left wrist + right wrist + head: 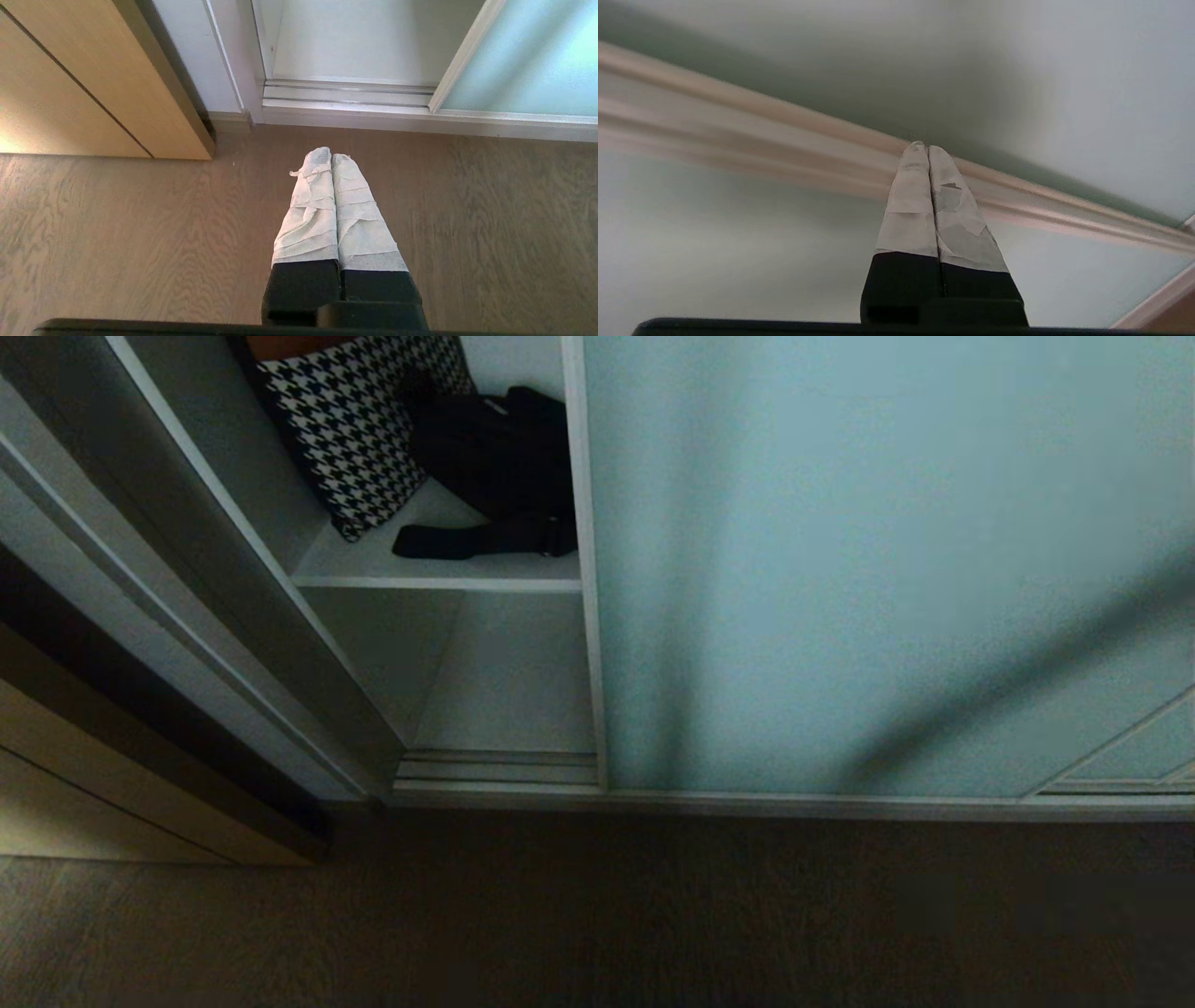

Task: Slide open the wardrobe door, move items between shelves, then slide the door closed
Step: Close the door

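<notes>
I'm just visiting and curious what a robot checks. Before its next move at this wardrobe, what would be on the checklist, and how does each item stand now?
1. Sliding wardrobe door open enough to reach inside: ok, a wide opening shows at its left edge.
2. Black bag on the upper shelf: ok, it lies beside a houndstooth cushion.
3. Lower compartment free for an item: ok for the part in view.
4. Right gripper shut and empty: ok, pointing at a frame rail; contact cannot tell.
5. Left gripper out of the way: ok, shut above the floor.
</notes>
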Tool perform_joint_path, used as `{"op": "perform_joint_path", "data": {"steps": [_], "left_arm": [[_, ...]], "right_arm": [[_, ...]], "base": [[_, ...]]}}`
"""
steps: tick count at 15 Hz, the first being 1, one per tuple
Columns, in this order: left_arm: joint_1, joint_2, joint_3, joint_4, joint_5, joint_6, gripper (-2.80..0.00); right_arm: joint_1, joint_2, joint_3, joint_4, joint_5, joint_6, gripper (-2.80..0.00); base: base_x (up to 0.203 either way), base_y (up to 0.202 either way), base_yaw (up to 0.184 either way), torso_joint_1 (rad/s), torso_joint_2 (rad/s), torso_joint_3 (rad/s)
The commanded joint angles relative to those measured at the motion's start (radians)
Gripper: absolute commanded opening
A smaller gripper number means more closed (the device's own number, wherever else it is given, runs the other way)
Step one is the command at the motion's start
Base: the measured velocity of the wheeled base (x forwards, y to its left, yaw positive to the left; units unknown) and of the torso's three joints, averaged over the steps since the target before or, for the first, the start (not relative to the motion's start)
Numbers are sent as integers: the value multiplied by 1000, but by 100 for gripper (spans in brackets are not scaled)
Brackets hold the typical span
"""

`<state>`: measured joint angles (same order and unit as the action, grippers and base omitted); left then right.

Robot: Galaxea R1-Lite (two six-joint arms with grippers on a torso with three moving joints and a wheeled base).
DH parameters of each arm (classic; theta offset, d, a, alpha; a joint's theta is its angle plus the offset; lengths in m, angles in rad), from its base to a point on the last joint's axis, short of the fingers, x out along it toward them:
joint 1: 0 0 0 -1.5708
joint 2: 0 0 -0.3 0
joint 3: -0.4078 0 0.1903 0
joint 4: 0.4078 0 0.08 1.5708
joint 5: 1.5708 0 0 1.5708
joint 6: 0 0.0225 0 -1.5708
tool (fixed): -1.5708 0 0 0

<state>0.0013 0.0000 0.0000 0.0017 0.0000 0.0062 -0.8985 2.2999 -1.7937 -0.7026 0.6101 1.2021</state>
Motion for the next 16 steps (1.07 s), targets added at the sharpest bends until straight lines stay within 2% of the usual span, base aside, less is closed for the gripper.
{"op": "perform_joint_path", "data": {"steps": [1,16], "left_arm": [[0,2,0,0,0,0,-280],[0,2,0,0,0,0,-280]], "right_arm": [[4,28,-32,-8,-13,5,-280],[39,95,-124,-11,-13,-3,-280]], "base": [[0,0,0,0,0,0],[0,0,0,0,0,0]]}}
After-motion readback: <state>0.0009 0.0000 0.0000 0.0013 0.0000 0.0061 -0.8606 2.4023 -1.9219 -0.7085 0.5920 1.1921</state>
